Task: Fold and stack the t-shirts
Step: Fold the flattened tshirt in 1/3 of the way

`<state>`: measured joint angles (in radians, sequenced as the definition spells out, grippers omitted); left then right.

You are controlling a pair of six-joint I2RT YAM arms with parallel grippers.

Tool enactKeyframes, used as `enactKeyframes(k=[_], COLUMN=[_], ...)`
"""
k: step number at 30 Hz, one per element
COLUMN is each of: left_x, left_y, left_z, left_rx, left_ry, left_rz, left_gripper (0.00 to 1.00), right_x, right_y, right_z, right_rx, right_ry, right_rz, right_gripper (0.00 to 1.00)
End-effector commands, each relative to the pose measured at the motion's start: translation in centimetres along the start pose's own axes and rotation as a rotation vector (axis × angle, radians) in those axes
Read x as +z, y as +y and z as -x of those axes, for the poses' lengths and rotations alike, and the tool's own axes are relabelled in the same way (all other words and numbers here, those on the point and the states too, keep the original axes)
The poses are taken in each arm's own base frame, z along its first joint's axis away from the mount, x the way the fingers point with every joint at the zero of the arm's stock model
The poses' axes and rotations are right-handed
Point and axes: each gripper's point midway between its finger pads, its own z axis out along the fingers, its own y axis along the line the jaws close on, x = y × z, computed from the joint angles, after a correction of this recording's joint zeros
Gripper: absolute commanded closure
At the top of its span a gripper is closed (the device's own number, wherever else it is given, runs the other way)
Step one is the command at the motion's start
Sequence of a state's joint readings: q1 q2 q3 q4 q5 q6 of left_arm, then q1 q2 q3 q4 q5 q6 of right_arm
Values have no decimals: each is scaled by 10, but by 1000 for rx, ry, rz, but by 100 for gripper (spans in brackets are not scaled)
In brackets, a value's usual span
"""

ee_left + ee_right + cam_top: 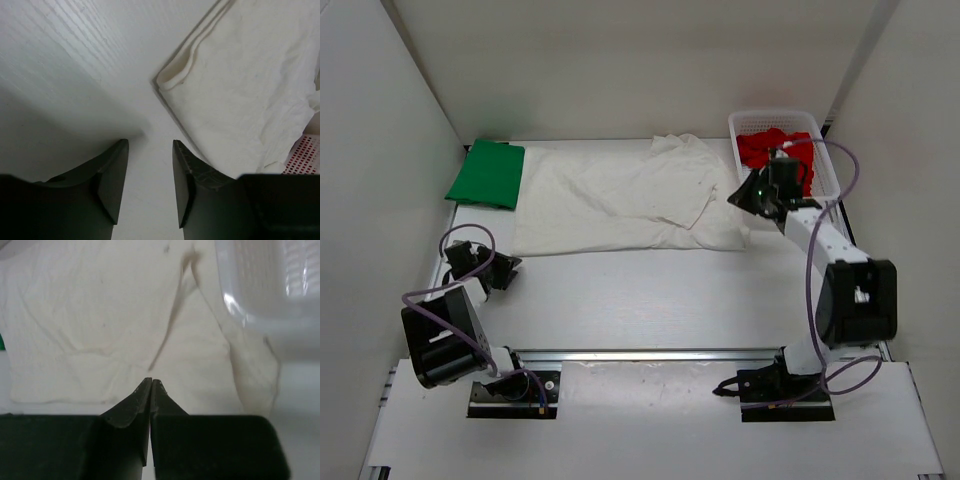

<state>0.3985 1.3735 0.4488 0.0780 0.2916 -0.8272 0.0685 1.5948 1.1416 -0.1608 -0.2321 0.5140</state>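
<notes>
White walls close in a pale surface point(650, 300) on three sides, with the two arms bolted along its near edge. The three shirts sit along the far side. The green shirt point(487, 174) lies folded into a neat rectangle at the far left corner, its right edge just beside the white shirt point(610, 200). The white shirt is spread out flat and wrinkled across the middle, one sleeve turned over near its right end. The red shirt point(765, 148) is bunched up inside a white mesh basket point(832, 170) at the far right, which touches the white shirt's right edge. The left end effector point(150, 185) hangs low over bare surface at the near left, released, its two dark fingers standing apart with nothing between them; the doubled near-left corner of the white shirt lies just ahead of it. The right end effector point(151, 385) hovers above the white shirt's right end, next to the basket, clenched, fingertips pressed together with no cloth visible between them.
</notes>
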Motion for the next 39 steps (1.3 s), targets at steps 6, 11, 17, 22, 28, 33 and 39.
enactKeyframes(k=[6, 11, 17, 22, 28, 33, 39], left_x=[1, 20, 39, 49, 56, 58, 43], left_y=[-11, -13, -34, -33, -34, -31, -23], left_z=[11, 2, 6, 12, 14, 17, 23], left_rx=[15, -30, -49, -46, -46, -20, 11], left_ry=[-53, -14, -3, -13, -1, -14, -25], left_rz=[-21, -22, -78, -61, -58, -24, 10], left_gripper=[42, 47, 58, 72, 95, 100, 100], right_x=[-37, -38, -23, -6, 13, 8, -14], right_y=[-27, -73, -103, -116, -116, -121, -115], right_z=[-83, -115, -105, -92, -84, -86, -100], right_rx=[88, 162, 183, 206, 219, 243, 293], right_ry=[-36, -5, -16, -5, 13, 4, -8], right_rz=[80, -7, -86, -112, -119, -138, -124], right_gripper=[89, 69, 57, 61, 80, 98, 100])
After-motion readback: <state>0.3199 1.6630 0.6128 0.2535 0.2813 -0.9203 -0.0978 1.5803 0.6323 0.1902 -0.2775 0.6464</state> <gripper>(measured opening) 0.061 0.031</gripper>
